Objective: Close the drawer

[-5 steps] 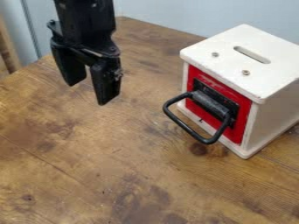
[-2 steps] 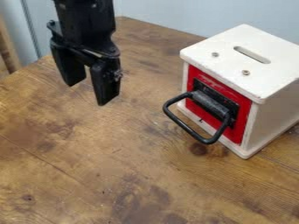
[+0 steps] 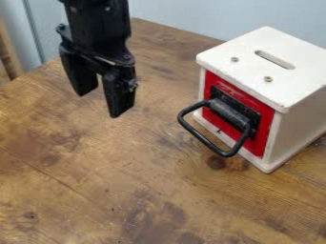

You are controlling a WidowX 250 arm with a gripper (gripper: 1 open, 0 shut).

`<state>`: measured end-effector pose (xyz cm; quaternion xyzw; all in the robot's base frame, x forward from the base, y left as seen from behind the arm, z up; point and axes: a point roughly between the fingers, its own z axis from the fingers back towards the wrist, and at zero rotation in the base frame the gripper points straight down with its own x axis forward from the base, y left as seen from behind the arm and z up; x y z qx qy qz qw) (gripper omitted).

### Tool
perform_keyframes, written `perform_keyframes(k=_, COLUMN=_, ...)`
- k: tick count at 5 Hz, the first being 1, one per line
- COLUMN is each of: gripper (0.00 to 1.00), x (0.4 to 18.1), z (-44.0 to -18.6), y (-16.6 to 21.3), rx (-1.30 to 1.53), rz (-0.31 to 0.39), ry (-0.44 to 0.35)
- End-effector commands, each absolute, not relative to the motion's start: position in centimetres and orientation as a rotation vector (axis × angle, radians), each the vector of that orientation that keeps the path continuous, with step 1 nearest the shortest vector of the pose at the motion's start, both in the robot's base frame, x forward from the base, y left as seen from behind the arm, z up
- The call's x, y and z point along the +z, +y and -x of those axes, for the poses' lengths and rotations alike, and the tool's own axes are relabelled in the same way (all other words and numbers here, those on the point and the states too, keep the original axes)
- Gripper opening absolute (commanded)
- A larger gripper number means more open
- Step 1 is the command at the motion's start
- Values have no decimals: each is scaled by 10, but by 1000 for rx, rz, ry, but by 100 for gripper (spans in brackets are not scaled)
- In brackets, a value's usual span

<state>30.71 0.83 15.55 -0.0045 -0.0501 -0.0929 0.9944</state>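
Note:
The drawer (image 3: 238, 114) has a red front panel with a dark centre and a large black loop handle (image 3: 208, 131) that sticks out to the left. It sits in a small cream-white cube box (image 3: 283, 74) with one slot on top, at the right of the table. How far the drawer stands out from the box I cannot tell. My black gripper (image 3: 99, 93) hangs above the table at the upper left, well apart from the handle. Its two fingers are spread apart with nothing between them.
The wooden table (image 3: 114, 181) has a worn, stained top. Its left edge runs diagonally at the upper left, with a pale wall behind. The box stands near the table's right side.
My gripper has shifted very slightly right and down. The drawer and box have not moved.

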Motion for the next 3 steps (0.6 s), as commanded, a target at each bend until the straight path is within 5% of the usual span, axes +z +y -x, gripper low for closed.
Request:
perform_keyframes(k=1, gripper=100, x=164, z=-307, y=7, rx=-201, rz=8, ry=-121)
perform_keyframes(k=3, gripper=100, x=168, z=-305, y=11, rx=-188, rz=7, ry=-132)
